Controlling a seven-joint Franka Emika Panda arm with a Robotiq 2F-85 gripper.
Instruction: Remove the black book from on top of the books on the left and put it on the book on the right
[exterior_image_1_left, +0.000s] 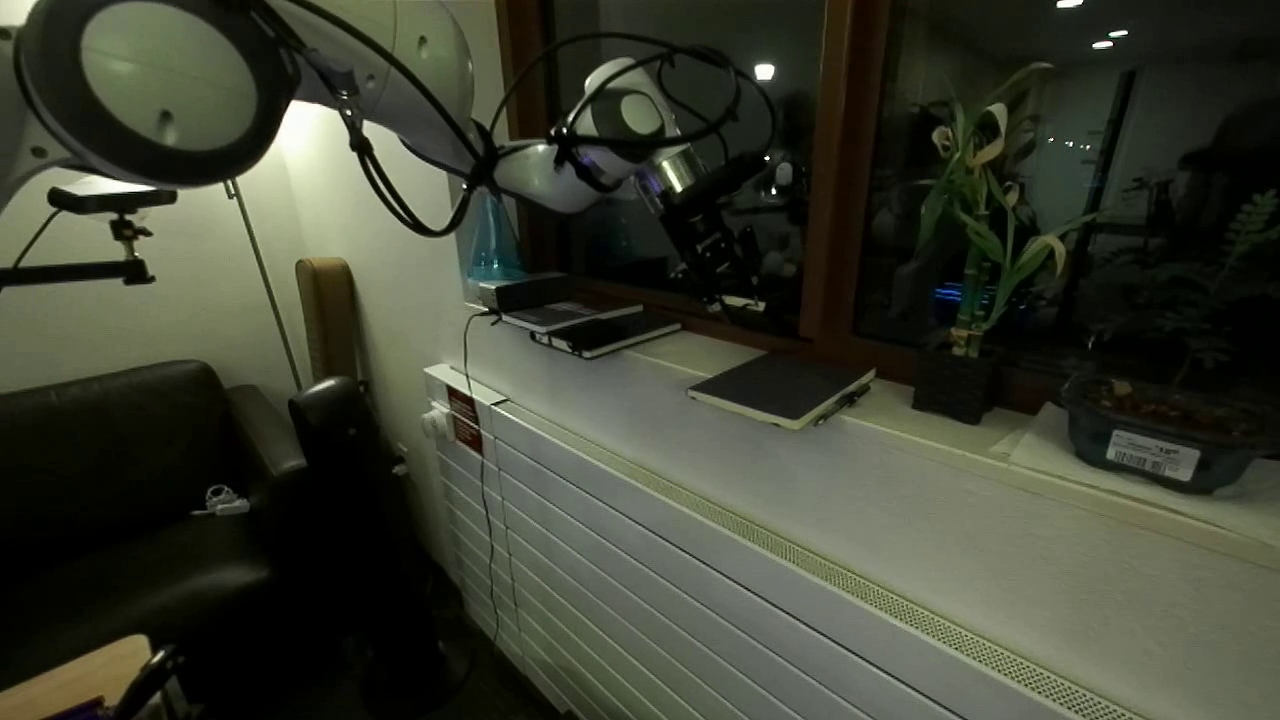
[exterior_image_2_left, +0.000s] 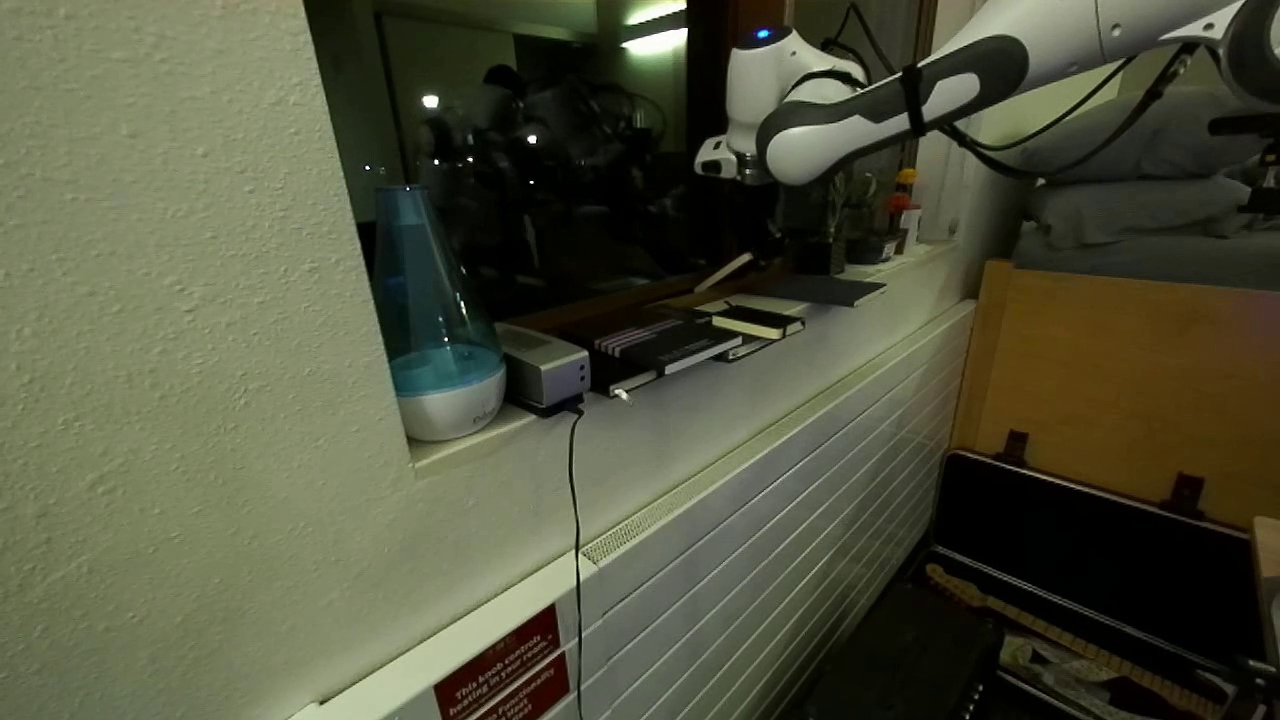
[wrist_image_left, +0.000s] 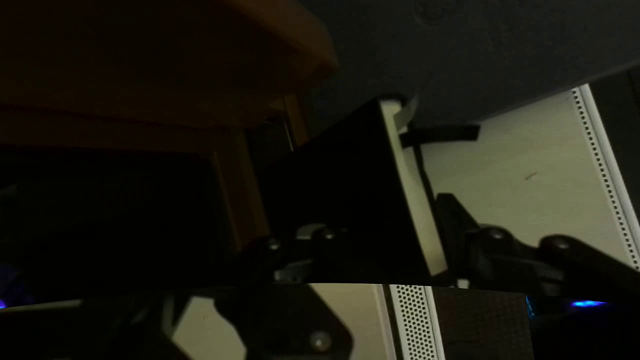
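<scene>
Windowsill (exterior_image_1_left: 930, 520): pale, below dark windows (exterior_image_1_left: 620, 245); dark plant pot (exterior_image_1_left: 955, 385) stands on it. Books (exterior_image_1_left: 600, 333): dark-covered, lying flat together. Wide book (exterior_image_1_left: 785, 385): dark-covered, flat, apart from them. Black book (wrist_image_left: 357, 180): tilted, pale page edge showing, between the jaws of the gripper (wrist_image_left: 378, 217), which stand partway apart; whether they clamp it cannot be told.
</scene>
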